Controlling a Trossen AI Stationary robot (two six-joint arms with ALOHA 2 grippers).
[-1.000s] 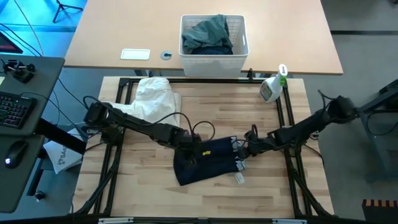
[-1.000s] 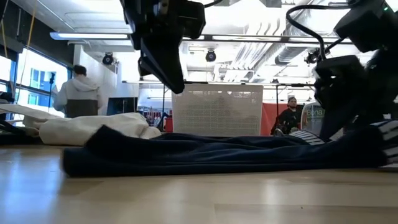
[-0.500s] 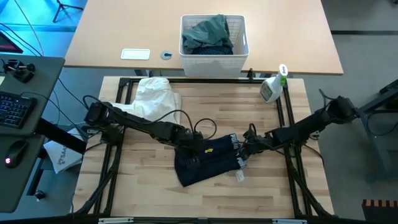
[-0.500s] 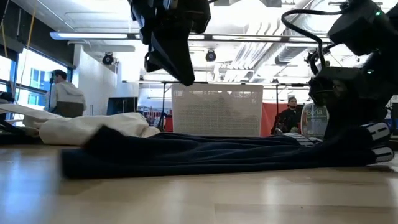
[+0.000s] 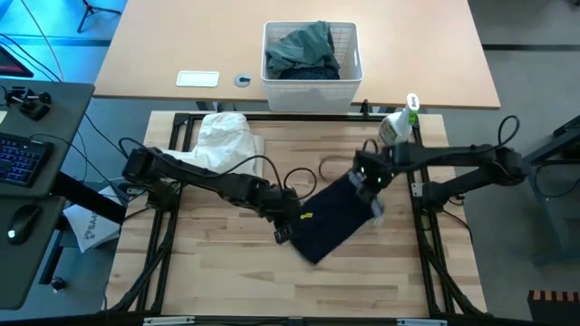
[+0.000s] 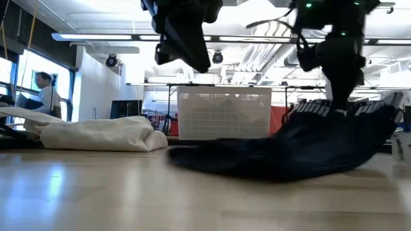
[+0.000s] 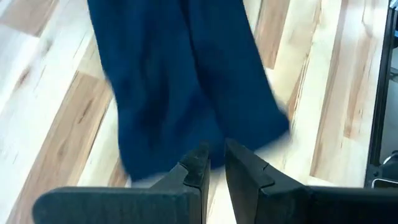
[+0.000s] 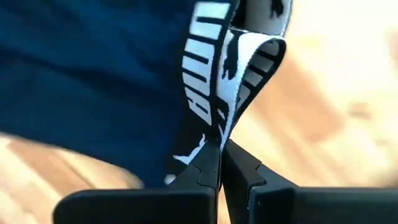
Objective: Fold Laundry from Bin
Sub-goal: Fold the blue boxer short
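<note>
1. The right claw (image 8: 221, 163) is clamped on the white-lettered waistband of the dark Puma garment (image 5: 333, 217), lifting that end mid-surface
2. The left claw (image 7: 214, 163), nearly closed, hangs empty above the garment's other edge
3. The bin (image 5: 311, 83) stands beyond the far edge

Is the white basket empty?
No, the high view shows grey-green clothes piled inside the white basket.
</note>
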